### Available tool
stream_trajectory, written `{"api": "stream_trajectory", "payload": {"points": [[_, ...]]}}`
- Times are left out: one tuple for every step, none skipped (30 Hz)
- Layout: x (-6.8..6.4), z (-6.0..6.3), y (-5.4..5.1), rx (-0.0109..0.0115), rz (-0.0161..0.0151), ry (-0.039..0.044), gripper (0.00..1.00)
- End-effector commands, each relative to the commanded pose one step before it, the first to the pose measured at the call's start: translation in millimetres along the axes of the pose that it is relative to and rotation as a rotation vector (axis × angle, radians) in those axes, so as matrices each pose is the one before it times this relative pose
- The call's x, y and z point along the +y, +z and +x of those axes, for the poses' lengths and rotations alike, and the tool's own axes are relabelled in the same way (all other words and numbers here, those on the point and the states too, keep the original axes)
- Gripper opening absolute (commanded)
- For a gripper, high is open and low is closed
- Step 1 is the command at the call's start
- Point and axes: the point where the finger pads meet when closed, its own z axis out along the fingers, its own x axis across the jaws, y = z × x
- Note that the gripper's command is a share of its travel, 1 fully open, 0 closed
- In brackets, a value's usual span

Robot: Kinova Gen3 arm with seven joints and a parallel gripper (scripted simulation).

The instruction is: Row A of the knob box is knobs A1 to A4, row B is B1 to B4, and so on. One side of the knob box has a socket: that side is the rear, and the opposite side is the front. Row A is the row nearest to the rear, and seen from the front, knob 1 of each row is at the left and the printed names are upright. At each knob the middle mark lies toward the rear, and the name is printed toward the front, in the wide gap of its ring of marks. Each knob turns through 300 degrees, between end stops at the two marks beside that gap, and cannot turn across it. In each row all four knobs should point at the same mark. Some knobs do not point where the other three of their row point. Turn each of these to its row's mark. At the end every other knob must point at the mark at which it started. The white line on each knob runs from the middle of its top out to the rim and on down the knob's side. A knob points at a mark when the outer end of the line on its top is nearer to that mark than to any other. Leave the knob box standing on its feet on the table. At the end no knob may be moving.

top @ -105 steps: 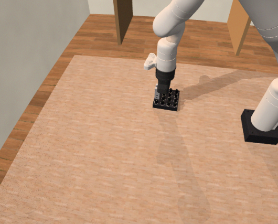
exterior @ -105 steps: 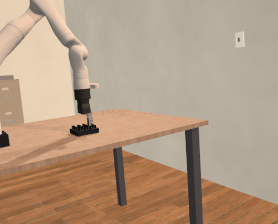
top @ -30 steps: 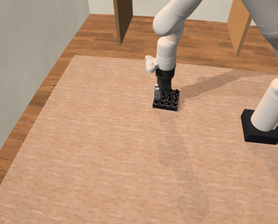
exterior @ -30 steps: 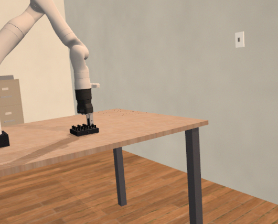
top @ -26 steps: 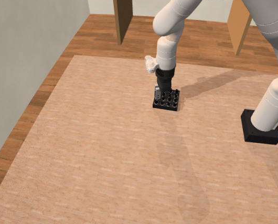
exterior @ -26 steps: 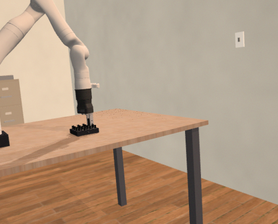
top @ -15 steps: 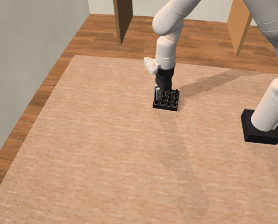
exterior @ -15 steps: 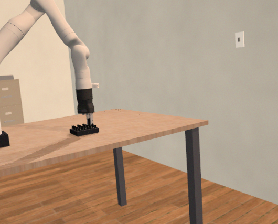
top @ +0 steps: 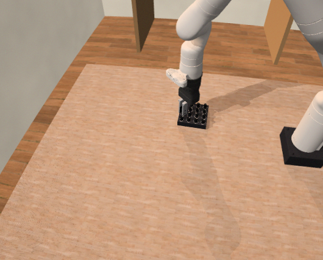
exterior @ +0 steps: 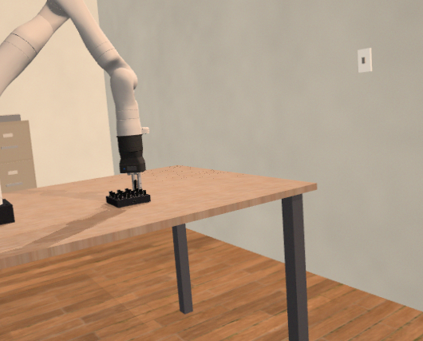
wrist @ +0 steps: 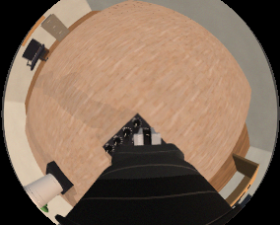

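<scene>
Knob box (top: 191,125) (exterior: 133,202) (wrist: 138,116) on table (top: 125,165) (exterior: 223,192) (wrist: 148,64), three o'clock from the top view's centre. I've got my gripper (top: 183,113) (exterior: 136,188) (wrist: 146,133) pointing down at its ten o'clock side, jaws pinching a dark knob (wrist: 147,133); knob's mark unreadable.

One black rectangular box (top: 191,124) (exterior: 135,201) (wrist: 138,116) carries what look like sixteen small black round knobs (top: 195,120) (exterior: 112,194) (wrist: 127,132), some hidden. There are two grey metal fingers (top: 184,108) (exterior: 134,180), one wooden bench (top: 110,165) (exterior: 223,192) (wrist: 148,64).
</scene>
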Motion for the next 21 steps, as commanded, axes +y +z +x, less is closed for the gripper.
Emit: {"api": "stream_trajectory", "payload": {"points": [[0.72, 1.37, -0.69, -0.00058, 0.00430, -0.03393, 0.30], [0.00, 0.00, 0.00, 0.00001, 0.00000, -0.01987, 0.30], [0.00, 0.00, 0.00, 0.00000, 0.00000, -0.01977, 0.30], [0.00, 0.00, 0.00, 0.00000, 0.00000, -0.01965, 0.30], [0.00, 0.00, 0.00, 0.00000, 0.00000, 0.00000, 0.30], [0.00, 0.00, 0.00, 0.00000, 0.00000, 0.00000, 0.30], [0.00, 0.00, 0.00, 0.00000, 0.00000, -0.01952, 0.30], [0.00, 0.00, 0.00, 0.00000, 0.00000, -0.01938, 0.30], [0.00, 0.00, 0.00, 0.00001, 0.00000, -0.01923, 0.30], [0.00, 0.00, 0.00, -0.00001, 0.00000, -0.01907, 0.30], [0.00, 0.00, 0.00, 0.00001, 0.00000, -0.01889, 0.30], [0.00, 0.00, 0.00, -0.00001, 0.00000, -0.01870, 0.30], [0.00, 0.00, 0.00, 0.00000, 0.00000, -0.01850, 0.30], [0.00, 0.00, 0.00, 0.00000, 0.00000, -0.01829, 0.30], [0.00, 0.00, 0.00, 0.00000, 0.00000, -0.01807, 0.30], [0.00, 0.00, 0.00, 0.00000, 0.00000, -0.01784, 0.30], [0.00, 0.00, 0.00, 0.00000, 0.00000, -0.01759, 0.30], [0.00, 0.00, 0.00, 0.00000, 0.00000, -0.01734, 0.30], [0.00, 0.00, 0.00, 0.00000, 0.00000, -0.01708, 0.30], [0.00, 0.00, 0.00, 0.00000, 0.00000, -0.01680, 0.30], [0.00, 0.00, 0.00, 0.00000, 0.00000, -0.01652, 0.30]]}}
